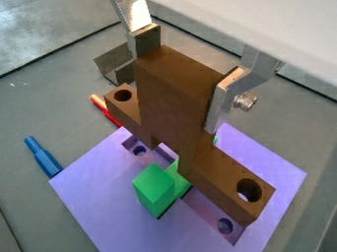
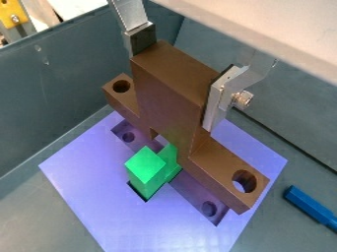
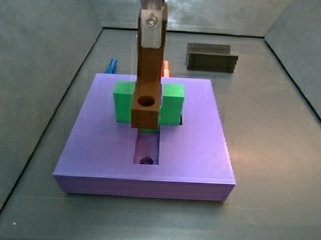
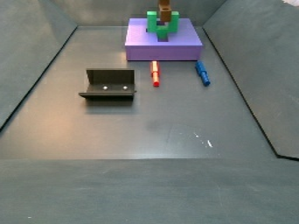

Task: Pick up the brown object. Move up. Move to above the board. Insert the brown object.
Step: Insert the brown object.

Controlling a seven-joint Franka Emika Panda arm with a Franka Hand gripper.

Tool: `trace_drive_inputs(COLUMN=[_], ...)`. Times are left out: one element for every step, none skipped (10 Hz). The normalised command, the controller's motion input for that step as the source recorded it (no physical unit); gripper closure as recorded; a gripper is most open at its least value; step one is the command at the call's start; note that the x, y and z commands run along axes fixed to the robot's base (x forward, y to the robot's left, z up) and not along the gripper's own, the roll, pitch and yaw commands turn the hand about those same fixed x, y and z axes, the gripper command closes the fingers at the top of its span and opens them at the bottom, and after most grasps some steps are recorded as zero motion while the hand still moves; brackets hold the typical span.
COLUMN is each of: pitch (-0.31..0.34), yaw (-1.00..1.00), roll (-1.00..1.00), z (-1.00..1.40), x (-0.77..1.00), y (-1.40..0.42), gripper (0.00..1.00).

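Observation:
The brown object [image 1: 178, 103] is a T-shaped block with a round hole at each end of its crossbar. My gripper [image 1: 184, 71] is shut on its upright stem, and this also shows in a wrist view [image 2: 182, 71]. The piece hangs upright over the purple board [image 3: 189, 143], its crossbar low against the green block [image 3: 125, 95]. I cannot tell whether it touches the board. A slot with a hole [image 3: 146, 151] lies in the board in front of it. In a side view the gripper [image 4: 165, 4] is at the far end above the board [image 4: 176, 48].
The fixture [image 4: 107, 85] stands on the floor apart from the board; it also shows in a side view [image 3: 211, 59]. A red peg [image 4: 156, 76] and a blue peg [image 4: 202, 72] lie beside the board. Grey walls ring the floor.

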Motion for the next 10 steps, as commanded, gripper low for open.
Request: trace_drive_inputs(pitch=[0.06,0.064,0.069,0.126,0.13,0.09,0.08,0.06,0.043,0.034], yaw=[-0.03,-0.05,-0.09,-0.1,0.0,0.0,0.0,0.0,0.0,0.0], roll=[0.05,0.05,0.07,0.11,0.12,0.11,0.08,0.07,0.07,0.07], z=[-0.21,-0.26,-0.33,-0.32,-0.21,-0.22,-0.24,-0.22,-0.21,-0.21], x=[0.17,0.15,0.12,0.04,0.0,0.0,0.0,0.07,0.11,0.15], y=[-0.32,-0.25,-0.1,0.02,0.02,0.0,0.03,0.07,0.14,0.08], gripper=[1.0,1.0,1.0,1.0,1.0,1.0,1.0,1.0,1.0,1.0])
